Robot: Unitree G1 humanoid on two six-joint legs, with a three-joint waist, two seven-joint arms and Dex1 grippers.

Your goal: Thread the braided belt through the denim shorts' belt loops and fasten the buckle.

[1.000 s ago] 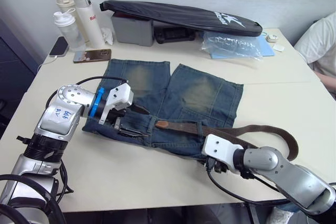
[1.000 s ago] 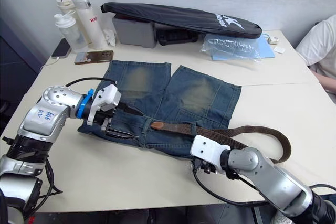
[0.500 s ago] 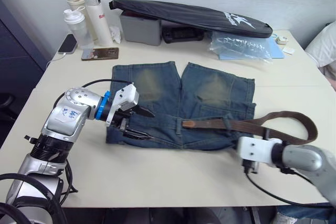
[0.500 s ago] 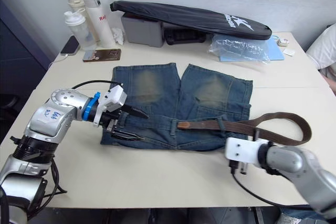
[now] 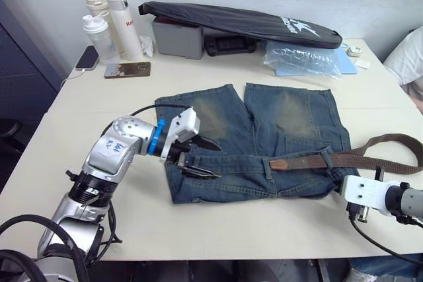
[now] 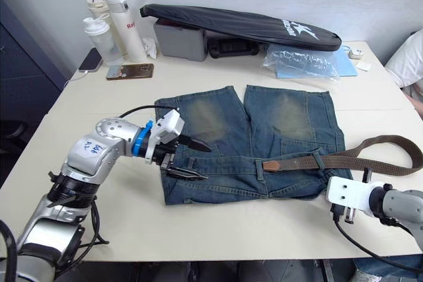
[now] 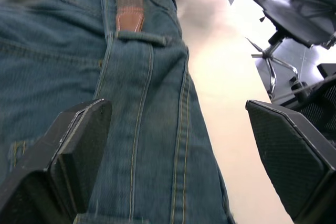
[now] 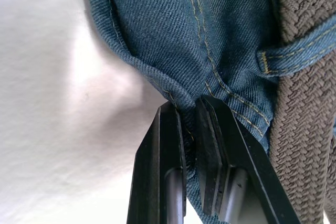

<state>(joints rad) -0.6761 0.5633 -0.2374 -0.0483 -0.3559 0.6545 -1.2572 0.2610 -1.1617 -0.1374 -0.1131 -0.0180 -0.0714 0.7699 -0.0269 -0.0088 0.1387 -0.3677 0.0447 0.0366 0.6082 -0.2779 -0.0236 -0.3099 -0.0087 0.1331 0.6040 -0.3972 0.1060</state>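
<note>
At the right end of the waistband, the right hand (image 8: 190,124) has its fingers pinched shut on the hem of the faded blue-grey denim shorts (image 5: 264,130), which now lie further toward the robot's right on the pale surface (image 5: 79,117) than a second ago. The left hand (image 5: 197,158) hovers wide open over the waistband, holding nothing. Its tan tip past a denim belt loop (image 5: 328,160), the dark-brown braided belt (image 5: 370,153) looks only partly threaded, so the pull probably repositions the waistband.

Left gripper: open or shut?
Open. Left gripper fingers stand wide apart over the shorts' waistband, gripping nothing.
</note>
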